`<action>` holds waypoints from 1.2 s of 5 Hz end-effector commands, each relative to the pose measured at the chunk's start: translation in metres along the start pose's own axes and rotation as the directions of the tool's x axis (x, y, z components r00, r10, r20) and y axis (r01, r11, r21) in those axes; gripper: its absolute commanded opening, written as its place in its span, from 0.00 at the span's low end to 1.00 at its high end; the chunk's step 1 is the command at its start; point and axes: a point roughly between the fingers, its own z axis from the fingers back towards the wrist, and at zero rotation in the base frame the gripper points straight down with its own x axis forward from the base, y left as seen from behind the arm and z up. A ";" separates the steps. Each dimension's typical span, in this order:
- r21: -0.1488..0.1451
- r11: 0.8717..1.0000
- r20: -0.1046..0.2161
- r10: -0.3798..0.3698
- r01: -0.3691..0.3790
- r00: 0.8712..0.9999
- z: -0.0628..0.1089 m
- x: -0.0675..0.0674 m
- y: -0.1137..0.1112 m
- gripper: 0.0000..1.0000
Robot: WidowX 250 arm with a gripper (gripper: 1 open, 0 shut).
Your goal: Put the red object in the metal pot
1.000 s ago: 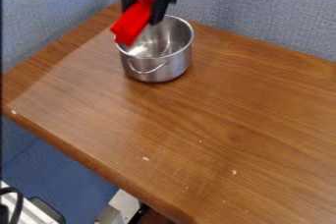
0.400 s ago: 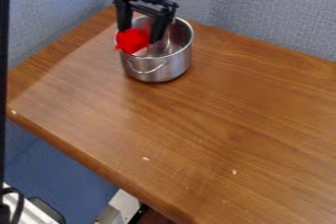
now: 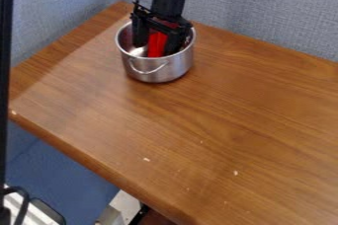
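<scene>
Nearest, the wooden table [image 3: 218, 135] runs down to the bottom of the frame. Beyond it, toward the upper left, stands the metal pot [image 3: 160, 68], with the red object [image 3: 157, 44] inside. The gripper [image 3: 160, 34] reaches in above it — fingers apart, seemingly gripping nothing. The release looks to be in hand; next, a straight lift — clear of rim and block.
</scene>
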 end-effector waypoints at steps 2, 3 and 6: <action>0.002 0.994 0.106 0.108 -0.108 0.989 0.052 -0.001 0.008 1.00; -0.011 0.987 0.105 0.160 -0.160 0.981 0.058 0.001 0.010 1.00; 0.015 0.998 0.152 0.062 -0.065 0.986 0.058 -0.022 0.025 1.00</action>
